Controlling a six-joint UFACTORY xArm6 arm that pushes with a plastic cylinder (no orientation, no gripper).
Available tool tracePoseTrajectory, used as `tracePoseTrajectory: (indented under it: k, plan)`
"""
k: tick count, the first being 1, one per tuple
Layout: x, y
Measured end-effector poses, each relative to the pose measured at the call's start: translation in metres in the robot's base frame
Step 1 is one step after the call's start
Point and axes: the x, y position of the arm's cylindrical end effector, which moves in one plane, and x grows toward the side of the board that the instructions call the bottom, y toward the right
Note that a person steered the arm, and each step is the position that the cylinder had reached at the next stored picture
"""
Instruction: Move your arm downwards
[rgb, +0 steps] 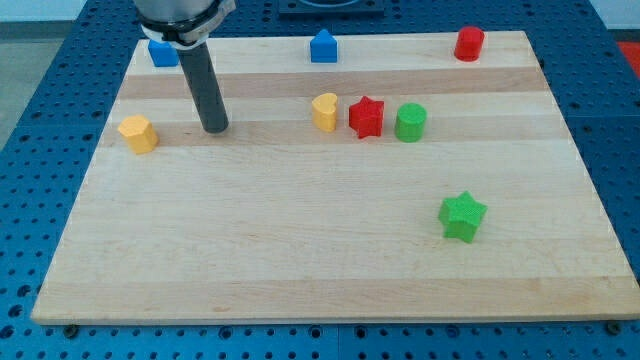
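Eight blocks: spread over the wooden board, none touched.
Tip: upper left, between yellow block and yellow heart, well apart from both.
Fingers: none, bare rod only.
Progress: barely begun, judging by position.
Left: open board toward the view's bottom, clear run.

Board below my tip lies open (yellow block stands left).

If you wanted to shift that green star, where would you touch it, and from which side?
I cannot grip; I only push. I would probably set my tip against the green star low on its flank, in a notch between two points, coming from the view's left, where the board lies open. My tip stands far off, near the yellow block.
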Motion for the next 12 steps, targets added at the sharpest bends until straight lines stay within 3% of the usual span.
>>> tracePoseTrajectory:
  k: [2, 6, 12]
  plan:
    - [-0.011, 0.023]
    - [0.120, 0.009]
    - [0.183, 0.009]
